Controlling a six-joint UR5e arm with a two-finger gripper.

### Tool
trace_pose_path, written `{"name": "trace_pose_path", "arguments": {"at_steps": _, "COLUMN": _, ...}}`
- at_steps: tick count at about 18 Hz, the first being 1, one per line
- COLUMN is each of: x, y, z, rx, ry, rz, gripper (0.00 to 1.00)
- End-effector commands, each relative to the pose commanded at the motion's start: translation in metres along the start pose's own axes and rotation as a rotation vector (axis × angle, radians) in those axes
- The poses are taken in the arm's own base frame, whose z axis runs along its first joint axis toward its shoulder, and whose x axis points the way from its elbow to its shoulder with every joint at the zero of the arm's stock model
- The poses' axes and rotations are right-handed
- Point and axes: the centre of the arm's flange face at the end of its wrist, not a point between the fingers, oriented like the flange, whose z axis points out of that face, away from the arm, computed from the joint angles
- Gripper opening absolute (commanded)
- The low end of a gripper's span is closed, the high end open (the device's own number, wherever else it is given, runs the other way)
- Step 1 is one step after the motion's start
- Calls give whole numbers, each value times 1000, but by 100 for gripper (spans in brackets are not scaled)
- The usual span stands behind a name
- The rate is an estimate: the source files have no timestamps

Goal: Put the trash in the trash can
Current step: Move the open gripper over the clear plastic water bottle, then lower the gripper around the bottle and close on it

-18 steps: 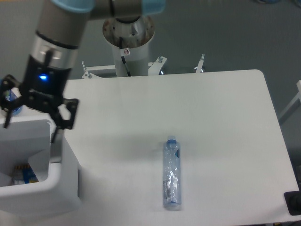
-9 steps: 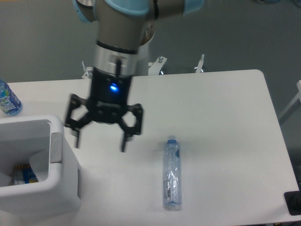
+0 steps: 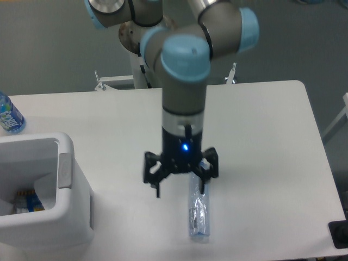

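A clear crinkled plastic bottle [image 3: 199,213], the trash, lies lengthwise on the white table [image 3: 261,136] near the front edge. Its cap end is hidden under my gripper [image 3: 181,190]. The gripper is open and points down over that end. Its left finger stands well to the left of the bottle and its right finger is at the bottle's right side. Nothing is held. The trash can [image 3: 65,163], a white boxy bin with a thick rim and a grey side panel, stands at the front left. White and blue items lie inside it.
A small blue-labelled water bottle [image 3: 8,115] stands at the table's left edge behind the bin. The arm's white pedestal [image 3: 140,68] rises behind the table. A black object [image 3: 340,235] sits at the front right corner.
The open gripper has swung from above the bin's back corner rightward across the table and come down over the bottle's cap end. The bottle has not moved.
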Motion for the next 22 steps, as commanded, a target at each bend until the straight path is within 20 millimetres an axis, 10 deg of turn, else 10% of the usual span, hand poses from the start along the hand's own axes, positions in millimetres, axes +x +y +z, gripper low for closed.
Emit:
{"name": "trace_pose_path", "arguments": {"at_steps": 11, "x": -13, "y": 20, "z": 111, "rx": -156, "ry": -14, "rz": -11, "gripper": 100}}
{"name": "trace_pose_path", "arguments": {"at_steps": 22, "x": -16, "y": 18, "z": 153, "rx": -186, "ry": -10, "rz": -8, "gripper": 100}}
